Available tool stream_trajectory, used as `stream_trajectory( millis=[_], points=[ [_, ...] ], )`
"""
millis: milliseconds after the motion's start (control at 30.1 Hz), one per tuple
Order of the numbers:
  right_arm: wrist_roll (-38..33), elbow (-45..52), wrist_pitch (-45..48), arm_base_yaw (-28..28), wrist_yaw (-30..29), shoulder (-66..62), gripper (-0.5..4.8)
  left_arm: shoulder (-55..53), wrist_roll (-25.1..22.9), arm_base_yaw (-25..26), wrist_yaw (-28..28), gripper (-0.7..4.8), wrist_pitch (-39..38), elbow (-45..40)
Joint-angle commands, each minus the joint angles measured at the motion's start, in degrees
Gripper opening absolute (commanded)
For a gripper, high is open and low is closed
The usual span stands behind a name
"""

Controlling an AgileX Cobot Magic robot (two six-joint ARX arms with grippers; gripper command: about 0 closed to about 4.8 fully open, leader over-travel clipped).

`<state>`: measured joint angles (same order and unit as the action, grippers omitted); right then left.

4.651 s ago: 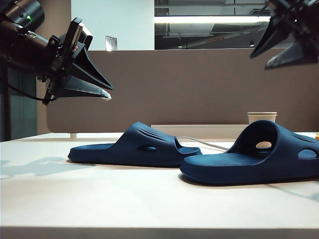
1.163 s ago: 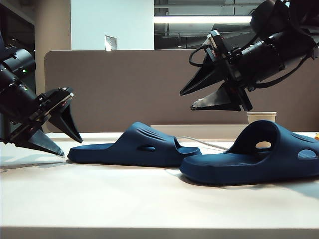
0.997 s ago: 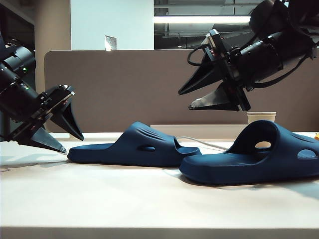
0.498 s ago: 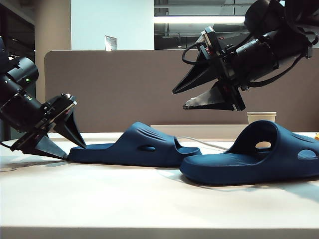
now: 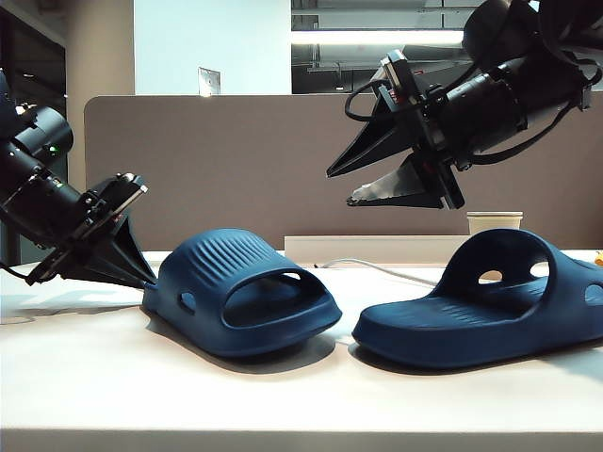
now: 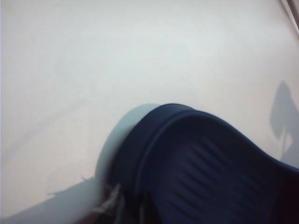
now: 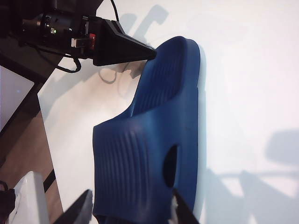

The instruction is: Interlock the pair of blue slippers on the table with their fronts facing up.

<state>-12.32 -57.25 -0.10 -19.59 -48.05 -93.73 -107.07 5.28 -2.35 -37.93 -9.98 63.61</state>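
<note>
White tabletop: left gripper now clamped on left slipper heel, swung it round; right gripper spread, hovering above right slipper; interlocking pending.

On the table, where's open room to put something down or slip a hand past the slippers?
The white table is bare along its front edge, ahead of both slippers. It is crowded at left, where the left gripper pinches the left slipper. Only a narrow gap separates that from the right slipper; the right gripper hovers open above.
</note>
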Motion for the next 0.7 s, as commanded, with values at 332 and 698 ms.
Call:
stream_trajectory(
  millis=[332, 698],
  points=[
    [0.3, -0.3, 0.1, -0.1, -1.6, 0.4, 2.11, 0.0, 5.7, 0.6, -3.8, 0.59, -11.2, 12.3],
    [0.3, -0.3, 2.1, -0.8, 7.5, 0.4, 2.11, 22.7, 8.7, -1.5, 6.8, 0.47, -12.5, 13.0]
  ],
)
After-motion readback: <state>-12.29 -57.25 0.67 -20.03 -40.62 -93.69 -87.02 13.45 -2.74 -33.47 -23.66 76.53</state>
